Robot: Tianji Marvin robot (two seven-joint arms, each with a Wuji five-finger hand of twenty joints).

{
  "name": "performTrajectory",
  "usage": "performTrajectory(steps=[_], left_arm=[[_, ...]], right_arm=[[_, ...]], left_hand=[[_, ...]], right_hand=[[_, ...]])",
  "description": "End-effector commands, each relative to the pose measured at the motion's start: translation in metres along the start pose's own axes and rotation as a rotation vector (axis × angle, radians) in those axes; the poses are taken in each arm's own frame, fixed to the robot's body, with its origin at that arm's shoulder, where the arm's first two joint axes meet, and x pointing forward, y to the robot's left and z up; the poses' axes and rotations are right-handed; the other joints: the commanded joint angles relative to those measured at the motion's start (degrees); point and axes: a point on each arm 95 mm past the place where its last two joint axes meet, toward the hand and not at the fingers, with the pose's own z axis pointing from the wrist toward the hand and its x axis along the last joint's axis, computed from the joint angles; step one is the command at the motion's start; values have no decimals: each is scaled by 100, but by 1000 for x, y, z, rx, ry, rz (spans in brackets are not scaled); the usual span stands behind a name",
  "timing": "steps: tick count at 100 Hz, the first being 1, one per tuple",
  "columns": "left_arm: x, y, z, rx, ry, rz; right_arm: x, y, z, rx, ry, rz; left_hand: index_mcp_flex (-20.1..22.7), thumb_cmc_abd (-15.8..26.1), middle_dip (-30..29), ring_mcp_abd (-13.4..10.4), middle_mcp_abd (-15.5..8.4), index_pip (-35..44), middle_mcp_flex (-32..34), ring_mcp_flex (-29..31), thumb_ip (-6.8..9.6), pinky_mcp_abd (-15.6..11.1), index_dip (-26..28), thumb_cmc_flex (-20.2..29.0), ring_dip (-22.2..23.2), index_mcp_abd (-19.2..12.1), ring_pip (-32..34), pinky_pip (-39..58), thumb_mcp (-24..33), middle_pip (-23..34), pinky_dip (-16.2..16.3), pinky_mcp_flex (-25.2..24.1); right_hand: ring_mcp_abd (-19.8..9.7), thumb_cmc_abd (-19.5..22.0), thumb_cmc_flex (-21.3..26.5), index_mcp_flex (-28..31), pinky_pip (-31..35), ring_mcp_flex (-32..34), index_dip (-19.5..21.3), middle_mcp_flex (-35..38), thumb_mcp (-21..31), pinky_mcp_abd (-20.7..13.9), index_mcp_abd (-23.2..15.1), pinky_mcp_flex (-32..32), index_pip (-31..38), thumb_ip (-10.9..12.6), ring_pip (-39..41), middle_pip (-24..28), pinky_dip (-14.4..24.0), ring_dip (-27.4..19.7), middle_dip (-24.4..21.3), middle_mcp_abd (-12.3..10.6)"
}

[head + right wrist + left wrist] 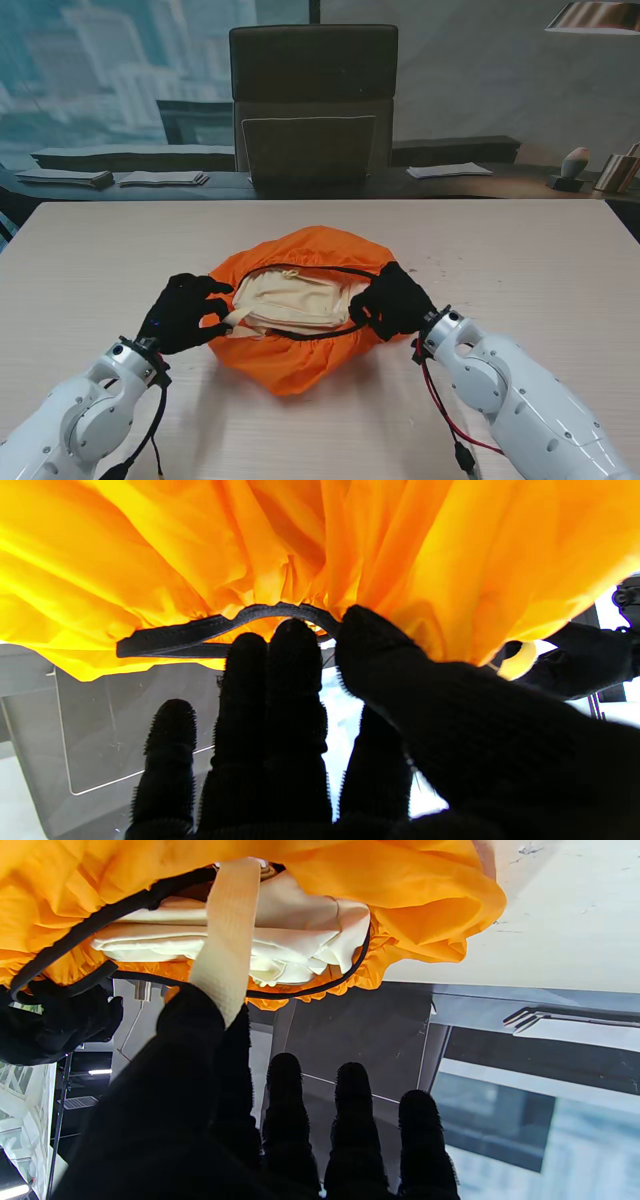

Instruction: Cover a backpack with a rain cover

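Pale wood-grain counter (100, 250), dark chair (313, 100) beyond the far edge. At counter centre: cream backpack (290, 300), wrapped in orange rain cover (310, 250), black elastic hem (300, 270) ringing an opening that leaves cream fabric exposed. Left robot hand (183, 312) clamped on cream webbing strap (227, 935) between thumb and forefinger, other fingers straight; presumably steadies the pack against the pull. Right robot hand (395, 300) pinched on the hem at the right side, likely to stretch it outward. Cover glossy, thin, heavily gathered along the elastic.
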Motion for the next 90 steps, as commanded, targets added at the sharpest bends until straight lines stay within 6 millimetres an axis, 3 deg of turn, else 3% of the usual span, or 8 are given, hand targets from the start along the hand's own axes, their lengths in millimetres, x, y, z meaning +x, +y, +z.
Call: performTrajectory(steps=[1, 10, 41, 72, 90], left_arm=[[3, 0, 5, -4, -7, -26], [4, -4, 14, 4, 10, -25], [12, -15, 69, -10, 87, -68], [30, 5, 129, -123, 186, -145], [46, 22, 155, -207, 285, -182]], right_arm=[[1, -3, -1, 24, 3, 0], [5, -2, -2, 25, 17, 12], [26, 8, -7, -39, 111, 36], [42, 11, -9, -105, 162, 51], [42, 13, -9, -169, 163, 29]], left_hand=[[197, 81, 74, 45, 15, 521, -16, 42, 154, 193, 322, 1, 77, -323, 84, 197, 203, 86, 123, -47], [99, 203, 103, 4, -38, 463, -85, -48, 166, 127, 760, 25, 72, -462, 46, 153, 62, 46, 101, -133], [17, 340, 96, -14, -43, 470, -220, -290, 165, 63, 1047, 59, 55, -514, -28, 84, -85, -4, 66, -300], [24, 397, 82, -100, -94, 309, -388, -610, 216, 38, 1276, 112, -37, -581, -195, -204, -278, -65, -95, -377], [39, 401, 62, -173, -203, 263, -451, -739, 237, 13, 1334, 60, -101, -774, -285, -457, -363, -94, -228, -356]], right_hand=[[-86, 8, 103, 166, 71, 92, 34, -26, 121, -19, -123, -62, 27, 26, 135, 66, -29, -24, 63, 162], [-87, 5, 107, 166, 62, 72, 22, -42, 113, -28, -108, -75, 34, 26, 138, 68, -34, -17, 65, 173], [-121, 0, 81, 179, 109, 100, 18, -29, 146, -6, -164, 3, 53, 23, 142, 74, -16, -16, 41, 107], [-117, -37, 78, 208, 161, 108, 0, -7, 213, -14, -166, 26, 61, 4, 98, 68, 12, -37, -8, 85], [-108, -59, 63, 210, 217, 162, 17, 10, 266, -3, -171, 70, 84, -6, 127, 102, 40, -30, -12, 107]])
